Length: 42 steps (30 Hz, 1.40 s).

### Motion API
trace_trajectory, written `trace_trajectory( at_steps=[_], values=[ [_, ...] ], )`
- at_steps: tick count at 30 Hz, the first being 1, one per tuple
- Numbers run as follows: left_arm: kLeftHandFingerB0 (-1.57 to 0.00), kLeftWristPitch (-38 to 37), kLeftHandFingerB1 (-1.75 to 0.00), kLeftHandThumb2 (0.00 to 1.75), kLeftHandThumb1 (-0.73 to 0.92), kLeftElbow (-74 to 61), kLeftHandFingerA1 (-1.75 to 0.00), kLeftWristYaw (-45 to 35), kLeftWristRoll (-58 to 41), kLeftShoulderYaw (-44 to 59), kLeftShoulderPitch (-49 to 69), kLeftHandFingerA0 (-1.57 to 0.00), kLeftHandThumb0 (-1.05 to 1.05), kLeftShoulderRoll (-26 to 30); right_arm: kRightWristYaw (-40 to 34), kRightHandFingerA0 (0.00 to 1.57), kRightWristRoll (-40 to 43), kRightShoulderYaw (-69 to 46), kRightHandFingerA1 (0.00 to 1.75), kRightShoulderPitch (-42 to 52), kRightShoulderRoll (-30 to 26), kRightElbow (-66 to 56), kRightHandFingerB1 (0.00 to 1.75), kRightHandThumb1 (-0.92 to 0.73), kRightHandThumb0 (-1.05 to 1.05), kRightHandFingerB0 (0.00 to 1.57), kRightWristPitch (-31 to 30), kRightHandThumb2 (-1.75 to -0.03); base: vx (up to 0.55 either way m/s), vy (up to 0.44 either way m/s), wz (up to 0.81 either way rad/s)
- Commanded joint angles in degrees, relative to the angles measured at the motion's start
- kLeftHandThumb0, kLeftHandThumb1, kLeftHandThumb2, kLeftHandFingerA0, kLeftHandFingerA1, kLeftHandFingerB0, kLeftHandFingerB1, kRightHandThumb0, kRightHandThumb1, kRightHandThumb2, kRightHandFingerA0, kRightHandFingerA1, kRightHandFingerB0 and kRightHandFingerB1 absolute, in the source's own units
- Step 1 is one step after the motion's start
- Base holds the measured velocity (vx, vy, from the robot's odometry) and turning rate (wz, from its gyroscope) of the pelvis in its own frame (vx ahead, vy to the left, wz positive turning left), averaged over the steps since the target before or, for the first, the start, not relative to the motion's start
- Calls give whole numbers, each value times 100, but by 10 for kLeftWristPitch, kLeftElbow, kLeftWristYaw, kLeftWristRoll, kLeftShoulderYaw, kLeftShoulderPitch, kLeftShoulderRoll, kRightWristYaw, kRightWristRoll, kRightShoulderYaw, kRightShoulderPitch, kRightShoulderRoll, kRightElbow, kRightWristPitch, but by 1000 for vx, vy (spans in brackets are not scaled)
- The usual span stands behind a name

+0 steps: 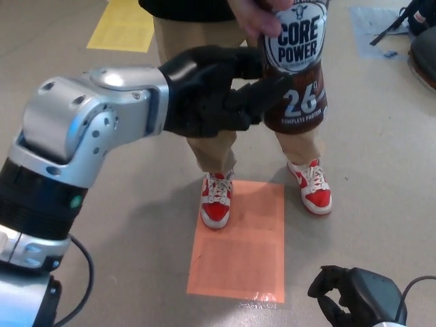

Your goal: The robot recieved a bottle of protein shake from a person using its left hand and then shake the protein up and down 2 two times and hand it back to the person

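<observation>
A person's hand point(255, 17) holds a brown and white protein shake bottle point(298, 68) upright by its top, at the upper middle of the head view. My left hand point(214, 92) reaches in from the left at the bottle's level. It is open, and its fingertips point(271, 87) touch the bottle's left side without wrapping round it. My right hand point(357, 296) hangs low at the bottom right edge, far from the bottle, and only partly shows.
The person stands right in front of me in tan trousers, with red and white shoes point(216, 199) at the far edge of an orange floor mat point(238, 242). A yellow mat point(126, 24) lies at the upper left. Dark gear point(422, 41) sits at the upper right.
</observation>
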<state>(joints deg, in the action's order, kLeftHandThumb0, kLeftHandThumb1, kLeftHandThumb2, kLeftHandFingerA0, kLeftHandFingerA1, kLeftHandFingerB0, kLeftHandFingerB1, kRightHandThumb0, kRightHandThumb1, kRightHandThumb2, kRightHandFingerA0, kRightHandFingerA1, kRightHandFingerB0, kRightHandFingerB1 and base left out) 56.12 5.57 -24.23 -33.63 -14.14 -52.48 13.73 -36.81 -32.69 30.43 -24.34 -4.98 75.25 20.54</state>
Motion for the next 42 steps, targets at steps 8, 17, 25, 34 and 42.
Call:
trace_trajectory(
  at_steps=[8, 17, 25, 34, 42],
  values=[
    [0, -10, -2, 87, 52, 29, -27, 11, 48, 25, 23, -8, -82, -13, 17, 75, 5, -26, 74, 6, -2, 7, 76, -62, -52, 87, 12, -104, 0, 0, 0],
    [0, -83, -7, 85, 48, -13, -8, 106, 132, 33, 49, 0, -77, -54, 13, 77, -7, -29, 79, 0, -2, 7, 83, -56, -52, 86, 7, -114, 0, 0, 0],
    [0, -180, 0, 84, 50, -7, 0, 138, 194, 29, 64, 0, -83, -77, 18, 83, -5, -33, 82, -4, -3, 8, 82, -56, -51, 87, 13, -115, 0, 0, 0],
    [0, -211, -17, 83, 44, -5, -20, 163, 230, 31, 61, 0, -68, -97, 16, 86, -12, -27, 83, -6, -2, 8, 81, -57, -52, 87, 9, -117, 0, 0, 0],
    [-77, -366, -54, 66, 87, 7, -56, 292, 348, 8, 110, -103, -18, -123, 25, 88, -7, -31, 84, -5, -2, 7, 81, -54, -50, 87, 16, -117, 0, 0, 0]
  ],
)
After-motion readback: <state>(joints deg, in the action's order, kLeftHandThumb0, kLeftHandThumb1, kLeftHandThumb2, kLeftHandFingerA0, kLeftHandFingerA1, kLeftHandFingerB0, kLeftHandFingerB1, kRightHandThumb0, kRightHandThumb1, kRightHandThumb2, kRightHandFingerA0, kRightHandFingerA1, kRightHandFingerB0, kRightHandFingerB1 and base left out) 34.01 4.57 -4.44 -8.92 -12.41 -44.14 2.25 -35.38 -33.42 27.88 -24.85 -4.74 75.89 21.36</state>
